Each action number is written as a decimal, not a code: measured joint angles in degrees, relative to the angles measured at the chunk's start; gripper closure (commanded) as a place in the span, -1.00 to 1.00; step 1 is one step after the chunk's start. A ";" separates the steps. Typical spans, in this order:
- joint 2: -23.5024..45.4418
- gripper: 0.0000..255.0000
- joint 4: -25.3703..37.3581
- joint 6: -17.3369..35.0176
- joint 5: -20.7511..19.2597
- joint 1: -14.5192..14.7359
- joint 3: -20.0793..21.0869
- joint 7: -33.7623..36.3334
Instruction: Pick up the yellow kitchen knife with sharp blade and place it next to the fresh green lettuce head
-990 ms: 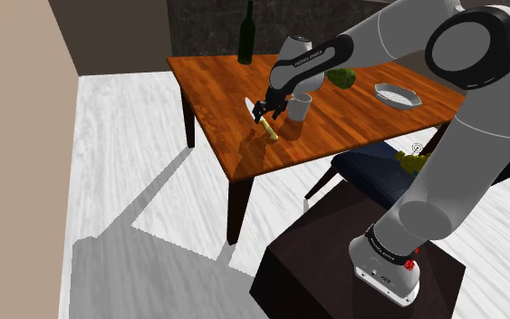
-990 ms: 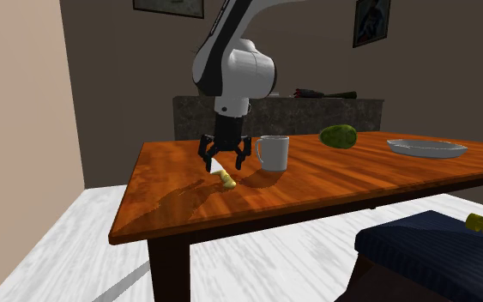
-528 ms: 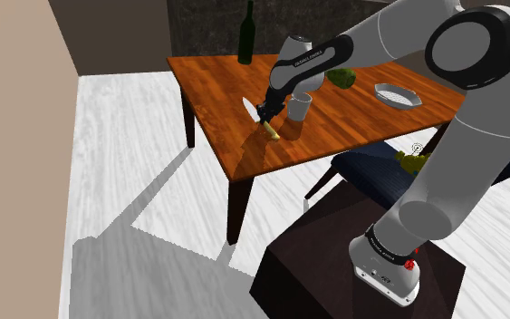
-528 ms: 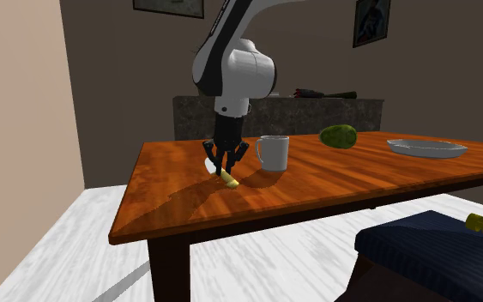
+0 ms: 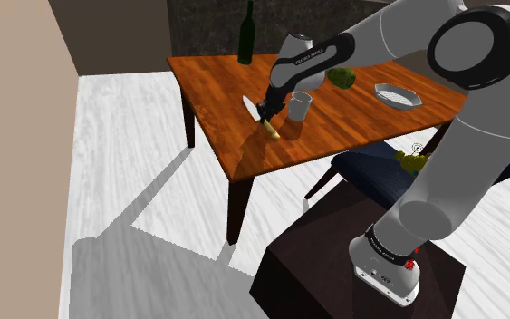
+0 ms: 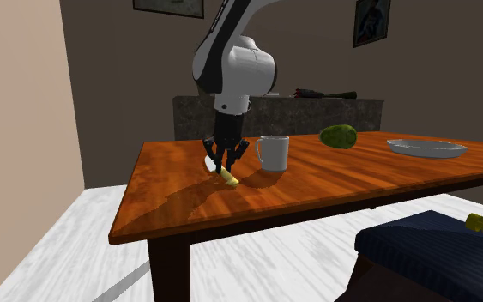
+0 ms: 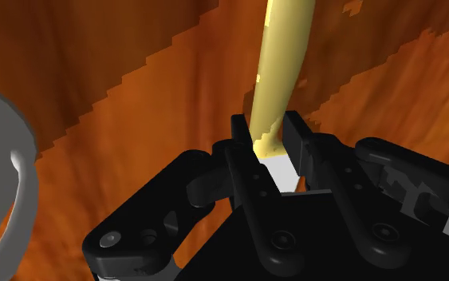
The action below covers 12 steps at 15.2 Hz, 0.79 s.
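Yellow-handled knife [image 7: 281, 70] | fingers [image 7: 297, 137] clamped on it nr blade root (white mug [image 6: 273, 154] beside) | wood tbl [image 6: 359, 182]

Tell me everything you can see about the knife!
The knife has a smooth pale yellow handle and a white blade. The black gripper is shut on it right where handle meets blade, clasping it from both sides. The handle sticks out past the gripper, slanting down toward the brown wooden table; the blade points back the other way. It is beside a white mug. Whether the handle's tip touches the table, I cannot tell.
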 measured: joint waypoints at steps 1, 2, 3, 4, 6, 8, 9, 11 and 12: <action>-0.40 1.00 0.06 -0.45 -0.06 -0.03 -0.04 -0.01; -0.77 1.00 0.34 -1.10 -0.16 -0.02 -0.07 0.09; -1.03 1.00 0.88 -1.88 -0.29 0.02 -0.08 0.27; -1.43 1.00 1.14 -2.54 -0.42 0.10 -0.06 0.50; -2.46 1.00 1.64 -4.05 -0.64 0.07 -0.13 0.63; -3.32 1.00 2.24 -5.50 -0.84 0.09 -0.17 0.84; -3.76 1.00 2.48 -6.18 -0.93 0.08 -0.19 0.91; -4.49 1.00 3.44 -7.86 -1.10 0.04 -0.25 1.03; -4.83 1.00 3.81 -8.57 -1.20 0.08 -0.24 1.19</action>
